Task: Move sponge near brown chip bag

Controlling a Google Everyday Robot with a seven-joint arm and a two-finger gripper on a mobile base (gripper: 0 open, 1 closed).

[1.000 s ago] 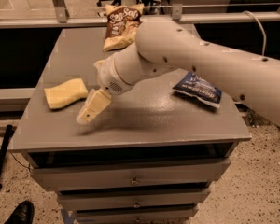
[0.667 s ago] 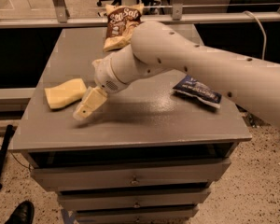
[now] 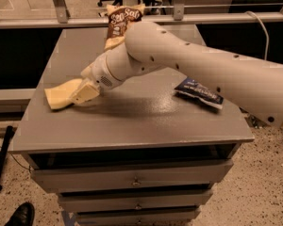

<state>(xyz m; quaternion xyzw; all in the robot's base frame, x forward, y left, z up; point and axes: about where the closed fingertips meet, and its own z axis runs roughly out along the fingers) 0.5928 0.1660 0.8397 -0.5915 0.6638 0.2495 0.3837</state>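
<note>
The pale yellow sponge (image 3: 58, 96) lies flat on the left part of the grey table (image 3: 132, 121). My gripper (image 3: 85, 92) is low over the sponge's right end and overlaps it in the view; I cannot tell whether it touches. The brown chip bag (image 3: 123, 21) lies at the table's far edge, partly hidden behind my white arm (image 3: 188, 65). It is well apart from the sponge.
A dark blue chip bag (image 3: 198, 92) lies on the right part of the table, under my arm. A metal rail (image 3: 217, 18) runs behind the table. Drawers are below the tabletop. A shoe (image 3: 21, 214) shows on the floor at lower left.
My gripper has moved left and a little away from the front edge, from beside the sponge to over its right end. The sponge and both bags have not moved.
</note>
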